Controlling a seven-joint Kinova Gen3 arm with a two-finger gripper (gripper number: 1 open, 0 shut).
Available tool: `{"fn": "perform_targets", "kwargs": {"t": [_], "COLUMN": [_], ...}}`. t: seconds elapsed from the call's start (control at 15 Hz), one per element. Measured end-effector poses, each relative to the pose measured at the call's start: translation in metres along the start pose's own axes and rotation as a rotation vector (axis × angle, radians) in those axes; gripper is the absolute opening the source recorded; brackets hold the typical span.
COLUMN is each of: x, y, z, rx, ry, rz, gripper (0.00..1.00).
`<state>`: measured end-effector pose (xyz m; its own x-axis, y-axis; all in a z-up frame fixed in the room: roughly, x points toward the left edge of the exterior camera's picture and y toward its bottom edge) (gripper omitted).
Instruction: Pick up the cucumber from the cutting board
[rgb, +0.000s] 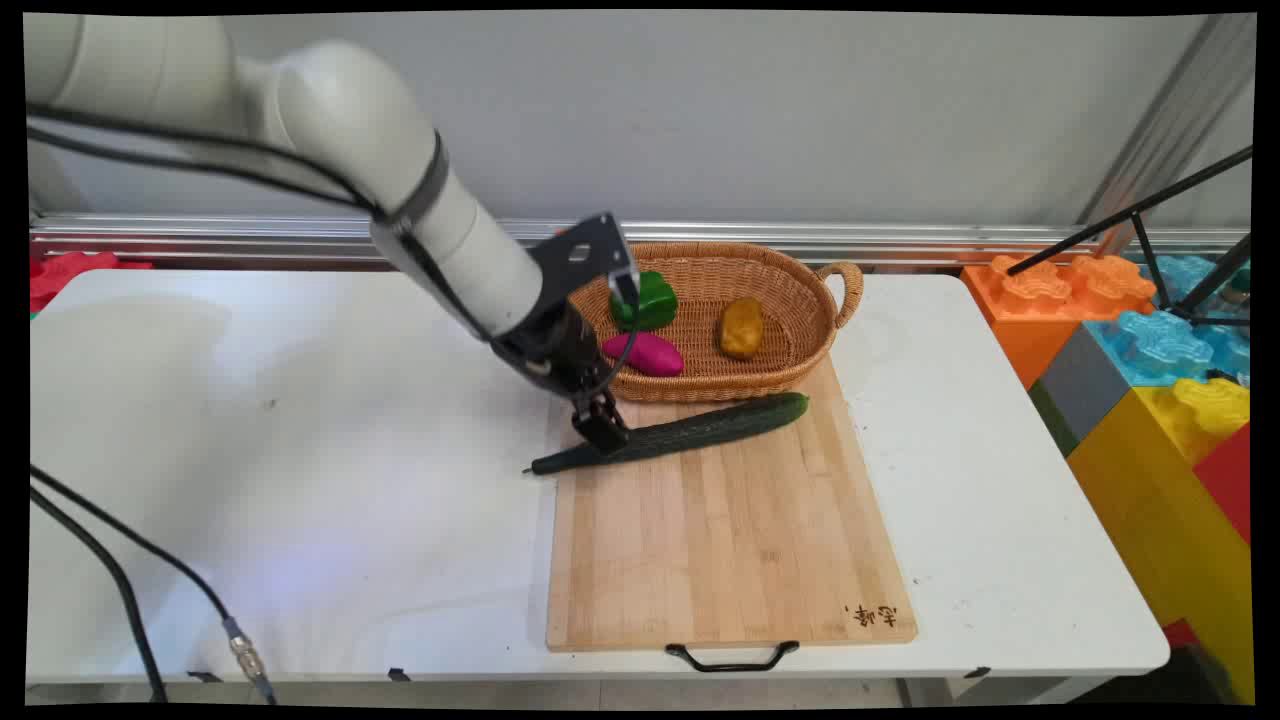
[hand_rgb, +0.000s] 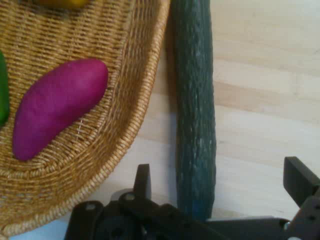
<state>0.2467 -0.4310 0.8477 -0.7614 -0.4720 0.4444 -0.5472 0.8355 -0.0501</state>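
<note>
On the cutting board (rgb: 725, 540) we see one cucumber (rgb: 690, 432) between spread gripper (rgb: 603, 432) fingers; basket (rgb: 790, 290) holds three vegetables.

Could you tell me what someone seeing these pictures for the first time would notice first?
Most likely the long dark green cucumber lying slantwise across the far end of the wooden cutting board, with the black gripper lowered over its thinner end, fingers open on either side. Just behind it sits a wicker basket holding a green pepper, a magenta sweet potato and a brownish-yellow potato.
</note>
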Motion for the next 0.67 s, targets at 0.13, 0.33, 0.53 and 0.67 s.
{"fn": "perform_targets", "kwargs": {"t": [0.13, 0.33, 0.53, 0.67], "x": [-0.009, -0.018, -0.024, -0.027], "y": [0.003, 0.006, 0.007, 0.008], "z": [0.015, 0.033, 0.047, 0.053], "rx": [0.008, 0.021, 0.037, 0.043], "ry": [-0.009, -0.015, -0.017, -0.017], "rz": [0.006, 0.012, 0.018, 0.02], "gripper": [1.0, 1.0, 1.0, 1.0]}}
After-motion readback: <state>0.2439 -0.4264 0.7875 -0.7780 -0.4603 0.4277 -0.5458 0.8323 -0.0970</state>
